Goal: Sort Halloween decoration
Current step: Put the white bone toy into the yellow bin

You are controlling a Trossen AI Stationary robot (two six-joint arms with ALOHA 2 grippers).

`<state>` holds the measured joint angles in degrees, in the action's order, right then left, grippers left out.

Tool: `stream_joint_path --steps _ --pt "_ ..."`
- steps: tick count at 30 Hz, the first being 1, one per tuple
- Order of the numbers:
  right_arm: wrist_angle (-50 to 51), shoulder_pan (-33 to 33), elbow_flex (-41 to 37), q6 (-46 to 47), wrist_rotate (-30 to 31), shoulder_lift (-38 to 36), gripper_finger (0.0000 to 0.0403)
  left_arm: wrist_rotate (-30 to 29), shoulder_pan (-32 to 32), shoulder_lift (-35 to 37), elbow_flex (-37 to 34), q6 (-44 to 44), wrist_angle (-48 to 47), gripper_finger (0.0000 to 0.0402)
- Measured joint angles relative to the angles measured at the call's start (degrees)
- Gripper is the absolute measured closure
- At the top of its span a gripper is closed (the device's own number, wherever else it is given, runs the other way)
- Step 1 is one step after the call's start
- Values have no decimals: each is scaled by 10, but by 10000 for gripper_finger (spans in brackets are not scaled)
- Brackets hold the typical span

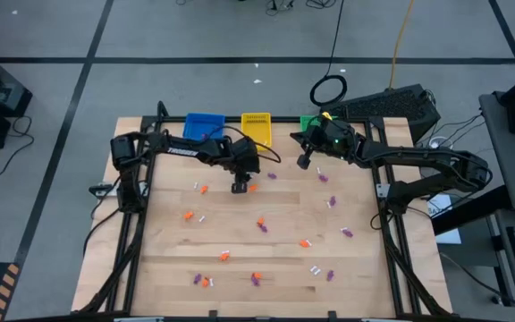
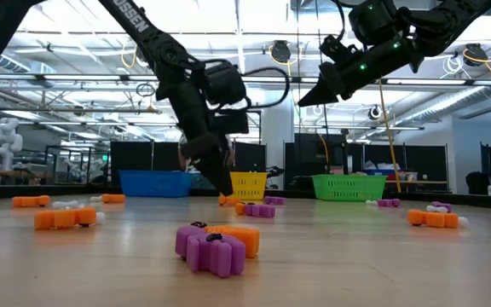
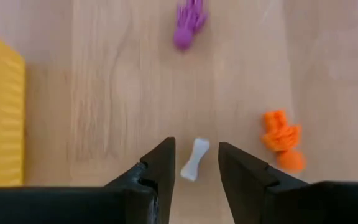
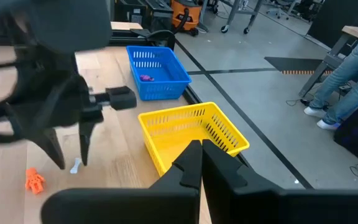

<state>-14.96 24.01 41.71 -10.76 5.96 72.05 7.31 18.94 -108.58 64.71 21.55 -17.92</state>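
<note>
Overhead view: my left gripper hangs over the far middle of the table, just on the near side of the yellow basket. My right gripper hovers off to the side, near the green basket, which its arm largely hides. The blue basket stands beyond my left wrist. Trinkets lie scattered over the boards; I count roughly eight orange, eight purple and ten white, though several are too small to be sure of.

Table-level view: my left gripper is down at the tabletop with its tips low. A purple trinket and an orange one lie touching in the foreground, well nearer the camera than my fingers.

Left wrist view: my two fingers stand apart with a white bone-shaped trinket lying between the tips, untouched on either side as far as I can tell. An orange trinket lies just outside one finger; a purple trinket lies farther ahead. In my judgement the bone is light, stiff and likely slick plastic; grip across its narrow waist, since the knobbed ends could squirt out.

Right wrist view: my right gripper is fully closed and holds nothing. One purple trinket already lies in the blue basket.
</note>
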Motion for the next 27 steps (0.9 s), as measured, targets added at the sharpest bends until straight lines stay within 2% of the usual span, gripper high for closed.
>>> stream_joint_path --steps 10,14,19,27 --pt "2 -1 0 -1 0 0 403 5 2 -38 2 24 8 279" --pt "2 -1 0 -2 0 0 403 7 2 -41 2 24 2 316" --pt "2 -1 0 -2 0 0 403 15 2 -42 2 27 -3 386" --pt "2 -1 0 -2 0 0 403 -13 8 -8 -1 28 -11 398"
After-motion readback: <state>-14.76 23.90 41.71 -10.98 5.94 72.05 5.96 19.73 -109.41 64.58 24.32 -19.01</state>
